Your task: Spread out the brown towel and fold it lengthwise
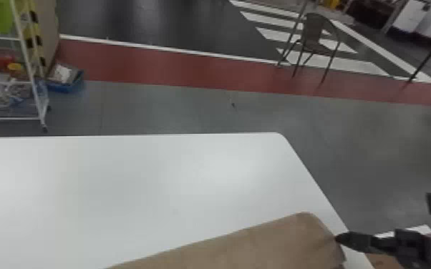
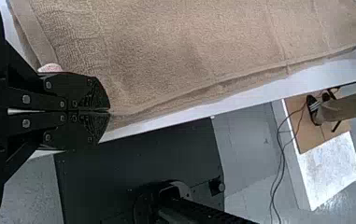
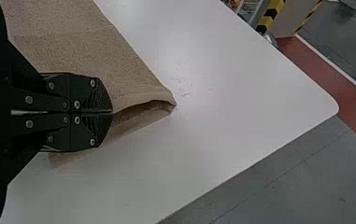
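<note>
1. Because the brown, nubbly cloth towel (image 2: 189, 46) looks light and limp, it should sag between holds
2. It lies layered on the white, round-cornered table (image 1: 118, 179), the black two-fingered left gripper (image 2: 109, 111) and matching right gripper (image 3: 112, 112) each clamped on its edge
3. I'd pinch it near the corners, not mid-edge

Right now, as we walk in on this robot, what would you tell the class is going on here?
The robot is working on a brown cloth towel that lies on a smooth white table. Its flat-fingered black left gripper is shut on one edge of the towel, and the matching right gripper is shut on the cloth too, at an end where a gap shows between an upper and a lower layer. So the towel is doubled over there, with both grippers holding on.
</note>
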Robot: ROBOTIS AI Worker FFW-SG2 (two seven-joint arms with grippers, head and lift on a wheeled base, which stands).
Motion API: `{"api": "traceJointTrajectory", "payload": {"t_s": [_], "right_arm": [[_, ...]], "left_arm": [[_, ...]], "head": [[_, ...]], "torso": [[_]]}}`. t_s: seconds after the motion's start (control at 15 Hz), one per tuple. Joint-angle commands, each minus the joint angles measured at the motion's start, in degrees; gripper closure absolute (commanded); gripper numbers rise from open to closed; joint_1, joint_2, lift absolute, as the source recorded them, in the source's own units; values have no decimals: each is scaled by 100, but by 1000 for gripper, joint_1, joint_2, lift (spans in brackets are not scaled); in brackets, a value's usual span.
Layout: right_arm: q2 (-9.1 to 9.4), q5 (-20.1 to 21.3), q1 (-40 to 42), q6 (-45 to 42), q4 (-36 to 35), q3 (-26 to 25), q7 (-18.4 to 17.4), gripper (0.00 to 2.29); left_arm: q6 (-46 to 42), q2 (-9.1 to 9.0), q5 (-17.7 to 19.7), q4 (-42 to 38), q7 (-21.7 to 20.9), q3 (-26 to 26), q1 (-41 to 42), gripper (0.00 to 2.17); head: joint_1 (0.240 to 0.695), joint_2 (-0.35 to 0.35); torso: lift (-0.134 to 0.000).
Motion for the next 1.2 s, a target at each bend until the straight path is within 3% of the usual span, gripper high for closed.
{"api": "traceJointTrajectory", "payload": {"t_s": [0.0, 0.33, 0.6, 0.73, 0.8, 0.87, 1.13], "right_arm": [[13, 28, -10, 12, 60, 39, 19, 1237], [-128, 160, -168, 12, 376, 39, 19, 1237], [-119, 230, -168, 12, 429, 145, 19, 1234], [-110, 247, -168, 12, 437, 171, 19, 1234], [-119, 247, -168, 12, 437, 171, 19, 1234], [-119, 256, -195, 12, 446, 171, 19, 1234], [-128, 247, -195, 12, 446, 101, 19, 1224]], "left_arm": [[15, -10, -86, 18, -57, -65, 2, 1251], [-178, -10, -297, 317, -57, 67, -209, 1247], [-231, -10, -561, 580, -57, 67, -341, 1234], [-196, -18, -649, 633, -57, 94, -376, 653], [-178, -36, -605, 607, -57, 146, -376, 174], [-161, -62, -587, 545, -57, 208, -376, -2], [455, -54, -614, 71, -57, 498, -245, 16]], "head": [[695, -350], [695, -350], [695, -350], [695, -350], [695, -350], [695, -350], [695, -350]], "torso": [[-122], [-122], [-122], [-122], [-122], [-122], [-122]]}}
